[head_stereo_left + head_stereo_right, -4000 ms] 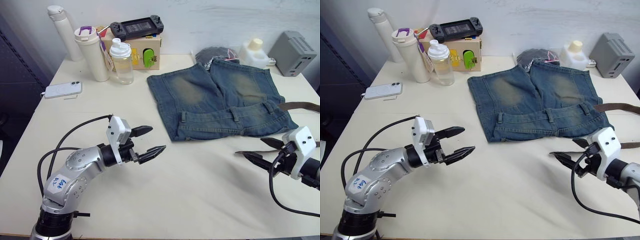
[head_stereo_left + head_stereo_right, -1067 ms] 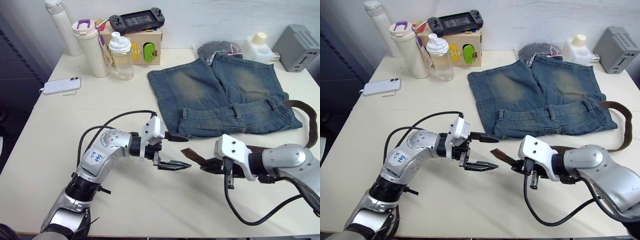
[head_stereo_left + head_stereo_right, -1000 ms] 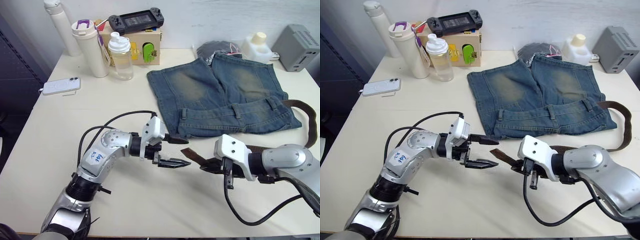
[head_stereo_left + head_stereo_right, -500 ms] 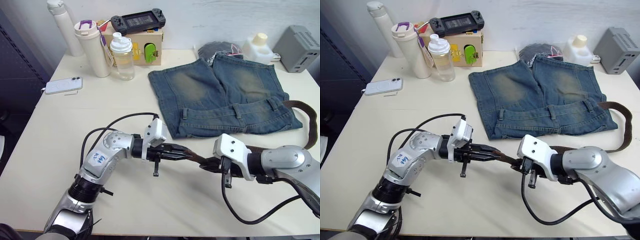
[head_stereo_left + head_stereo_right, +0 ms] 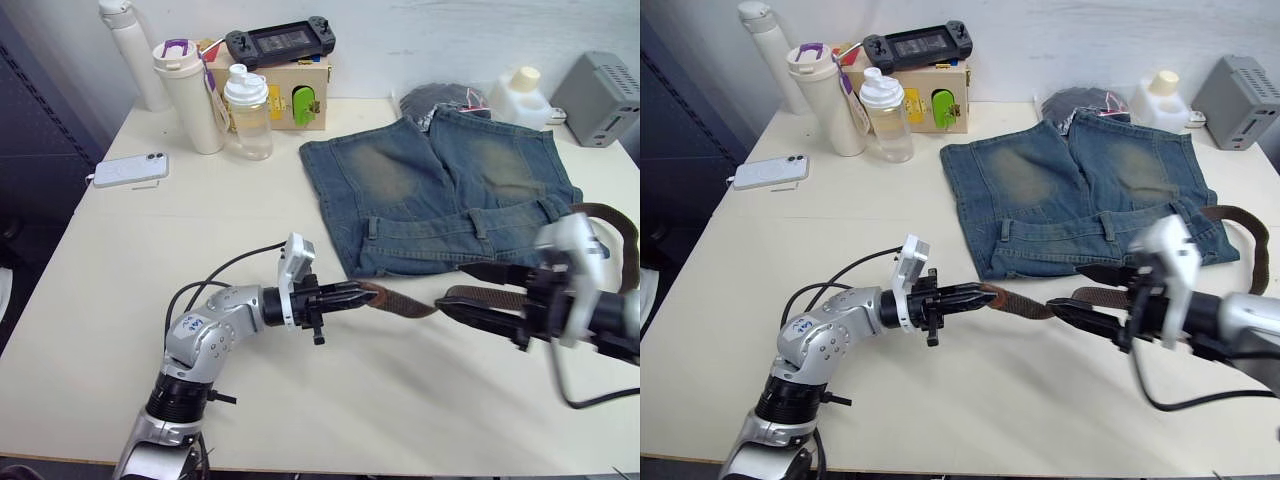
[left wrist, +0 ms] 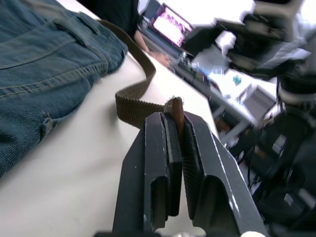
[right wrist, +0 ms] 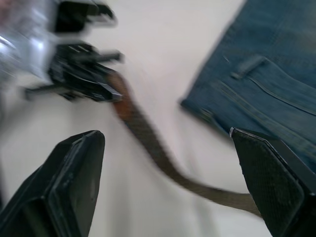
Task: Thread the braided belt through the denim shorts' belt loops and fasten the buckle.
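Observation:
The denim shorts (image 5: 440,190) lie flat at the table's far right, waistband toward me, with belt loops (image 5: 478,222) along it. The braided belt (image 5: 405,304) runs in front of the waistband and curls round the shorts' right side (image 5: 628,235). My left gripper (image 5: 355,295) is shut on the belt's tan end tab (image 6: 175,109). To its right my right gripper (image 5: 1068,288) hovers open over the strap (image 7: 148,143), its fingers (image 7: 74,182) wide apart and holding nothing. The buckle is out of view.
A phone (image 5: 130,168) lies at the left. Bottles (image 5: 247,112), a white flask (image 5: 125,50) and a box carrying a game console (image 5: 280,45) stand at the back left. A dark bundle (image 5: 440,100), white jug (image 5: 522,95) and grey box (image 5: 600,85) sit behind the shorts.
My left gripper closed on the belt's end tab. My right gripper let go of the strap, opened wide and drew back to the right.

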`<state>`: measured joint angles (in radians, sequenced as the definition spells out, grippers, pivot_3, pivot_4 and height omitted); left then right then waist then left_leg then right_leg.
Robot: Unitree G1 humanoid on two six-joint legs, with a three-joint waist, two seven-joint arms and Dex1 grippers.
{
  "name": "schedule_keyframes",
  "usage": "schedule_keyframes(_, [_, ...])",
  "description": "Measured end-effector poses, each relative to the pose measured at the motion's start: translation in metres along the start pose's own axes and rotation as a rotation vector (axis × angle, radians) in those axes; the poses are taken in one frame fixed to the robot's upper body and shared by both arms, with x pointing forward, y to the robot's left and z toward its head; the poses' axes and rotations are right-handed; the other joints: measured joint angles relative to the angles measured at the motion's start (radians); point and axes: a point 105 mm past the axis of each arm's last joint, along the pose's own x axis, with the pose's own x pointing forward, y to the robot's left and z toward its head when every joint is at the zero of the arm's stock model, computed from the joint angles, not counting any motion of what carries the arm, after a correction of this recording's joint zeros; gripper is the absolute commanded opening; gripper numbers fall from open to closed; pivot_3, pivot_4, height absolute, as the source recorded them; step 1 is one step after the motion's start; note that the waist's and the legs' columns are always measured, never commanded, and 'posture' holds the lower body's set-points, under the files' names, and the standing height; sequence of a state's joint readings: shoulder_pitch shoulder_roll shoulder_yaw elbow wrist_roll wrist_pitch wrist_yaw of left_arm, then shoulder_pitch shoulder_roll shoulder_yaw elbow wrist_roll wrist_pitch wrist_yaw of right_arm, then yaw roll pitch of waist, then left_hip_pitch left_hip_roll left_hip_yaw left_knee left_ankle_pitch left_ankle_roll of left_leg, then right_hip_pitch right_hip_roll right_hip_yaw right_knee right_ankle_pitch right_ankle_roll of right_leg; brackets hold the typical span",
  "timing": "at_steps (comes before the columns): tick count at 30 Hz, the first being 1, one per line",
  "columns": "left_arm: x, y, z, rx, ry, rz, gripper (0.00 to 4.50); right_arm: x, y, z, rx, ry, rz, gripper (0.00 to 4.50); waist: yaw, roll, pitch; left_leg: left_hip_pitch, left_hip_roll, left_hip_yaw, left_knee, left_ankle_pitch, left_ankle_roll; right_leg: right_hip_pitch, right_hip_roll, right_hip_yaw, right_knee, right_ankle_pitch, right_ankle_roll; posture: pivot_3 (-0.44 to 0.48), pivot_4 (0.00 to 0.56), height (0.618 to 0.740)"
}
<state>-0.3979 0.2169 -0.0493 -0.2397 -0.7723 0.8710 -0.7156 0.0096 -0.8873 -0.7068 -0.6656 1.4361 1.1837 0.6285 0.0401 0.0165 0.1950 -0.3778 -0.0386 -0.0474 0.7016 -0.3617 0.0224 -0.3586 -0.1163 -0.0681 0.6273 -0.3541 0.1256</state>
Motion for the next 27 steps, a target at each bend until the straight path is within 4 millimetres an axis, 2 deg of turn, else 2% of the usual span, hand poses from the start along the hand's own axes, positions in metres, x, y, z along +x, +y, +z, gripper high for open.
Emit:
schedule_keyframes(3, [-0.001,-0.006,0.008,-0.071,-0.072,0.002,0.00,0.006,0.024,-0.011,0.218,-0.073,0.103,4.45,0.001,0.000,0.000,0.001,0.000,0.002,0.000,0.000,0.000,0.000,0.000,0.001,0.000,0.000,0.000,0.000,0.150,0.690])
schedule_keyframes(6, [-0.001,-0.015,0.013,-0.125,-0.104,-0.021,0.00,0.018,0.033,-0.018,0.381,-0.149,0.125,4.45,-0.006,-0.005,0.001,0.003,-0.001,0.003,0.001,0.002,0.000,0.001,0.000,0.003,-0.001,0.000,0.000,0.000,0.150,0.690])
schedule_keyframes(12, [-0.007,-0.025,0.020,-0.212,-0.144,-0.032,0.00,0.047,0.010,-0.029,0.731,-0.425,0.013,4.45,-0.013,-0.009,0.001,0.006,0.000,0.001,-0.003,0.010,-0.007,0.001,0.000,0.004,0.001,0.003,-0.003,0.000,0.150,0.690])
schedule_keyframes(16, [-0.009,-0.025,0.024,-0.240,-0.164,-0.021,0.00,0.044,-0.012,-0.027,0.898,-0.665,-0.066,4.45,-0.011,-0.009,0.001,0.006,0.000,-0.001,-0.003,0.012,-0.009,0.000,0.001,0.005,0.003,0.004,-0.004,0.000,0.150,0.690])
schedule_keyframes(24, [-0.011,-0.023,0.028,-0.236,-0.171,0.001,0.00,0.040,-0.020,-0.030,0.965,-0.749,-0.112,4.45,-0.015,-0.009,0.001,0.006,0.000,0.000,-0.005,0.012,-0.009,-0.001,0.002,0.006,0.003,0.004,-0.005,0.000,0.150,0.690])
schedule_keyframes(27, [-0.010,-0.022,0.028,-0.237,-0.173,0.002,0.00,0.043,-0.019,-0.029,0.973,-0.744,-0.099,3.64,-0.015,-0.009,0.001,0.006,0.000,0.000,-0.005,0.012,-0.008,-0.001,0.002,0.006,0.003,0.004,-0.005,0.000,0.150,0.690])
